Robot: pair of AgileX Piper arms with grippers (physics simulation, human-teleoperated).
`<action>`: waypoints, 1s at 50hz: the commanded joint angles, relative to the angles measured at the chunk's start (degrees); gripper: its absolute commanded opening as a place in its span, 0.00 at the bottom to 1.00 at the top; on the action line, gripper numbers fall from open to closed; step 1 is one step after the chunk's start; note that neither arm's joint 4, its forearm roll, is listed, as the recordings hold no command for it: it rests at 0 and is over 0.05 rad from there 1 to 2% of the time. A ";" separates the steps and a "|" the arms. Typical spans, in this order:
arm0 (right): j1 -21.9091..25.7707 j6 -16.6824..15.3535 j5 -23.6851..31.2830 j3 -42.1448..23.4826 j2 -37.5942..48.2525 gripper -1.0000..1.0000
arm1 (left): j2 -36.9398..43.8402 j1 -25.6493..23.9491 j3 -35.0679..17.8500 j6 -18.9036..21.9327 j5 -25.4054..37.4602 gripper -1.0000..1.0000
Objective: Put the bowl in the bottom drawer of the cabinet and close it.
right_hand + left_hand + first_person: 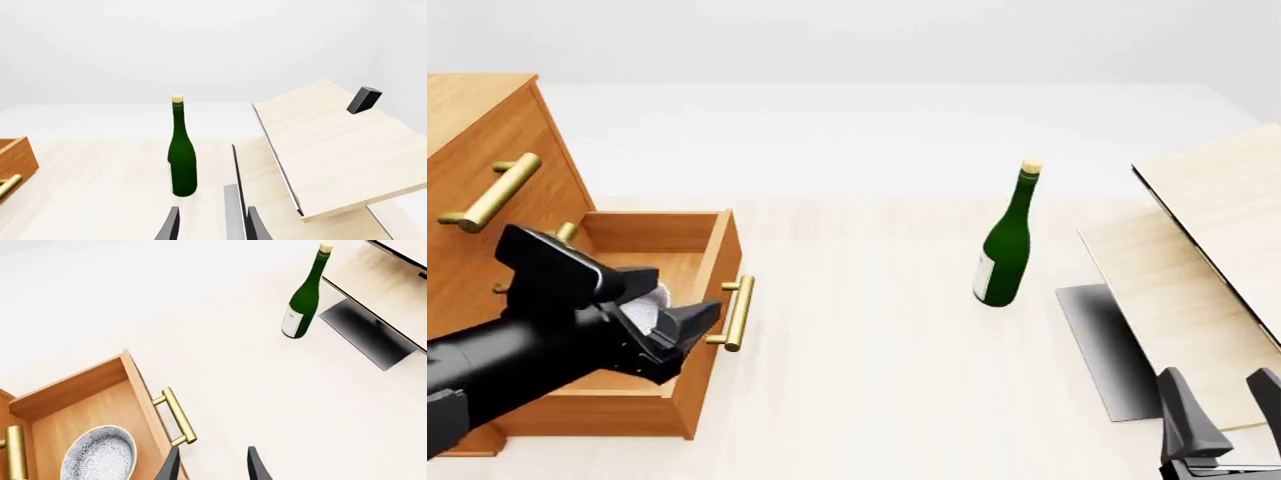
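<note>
The speckled white-grey bowl (pixel 100 454) lies inside the pulled-out bottom drawer (pixel 73 385), behind its brass handle (pixel 177 415). In the front view the bowl (pixel 649 301) shows only as a pale patch behind my left arm. The drawer (pixel 717 262) juts out from the foot of the orange-brown cabinet (pixel 481 130). My left gripper (pixel 689 335) hovers over the drawer's front edge, open and holding nothing; its fingers (pixel 169 466) frame bare tabletop by the handle. My right gripper (pixel 1222 412) rests open at the near right, far from the cabinet.
A green bottle (pixel 1005 250) stands upright mid-table, also seen ahead of the right gripper (pixel 212 227) as the same bottle (pixel 181 155). Pale wooden boards (pixel 1214 230) lean at the right over a dark grey mat (pixel 1105 345). A higher drawer handle (pixel 487 195) sticks out above the open drawer.
</note>
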 commanded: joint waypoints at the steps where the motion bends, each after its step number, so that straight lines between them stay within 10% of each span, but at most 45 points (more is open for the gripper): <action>1: 0.01 -0.02 0.05 0.01 -0.06 1.00 | 2.31 -4.94 0.46 -3.10 0.20 1.00; 50: 0.01 -0.04 0.05 0.01 -0.04 1.00 | 12.30 -17.18 9.63 -24.47 -11.40 1.00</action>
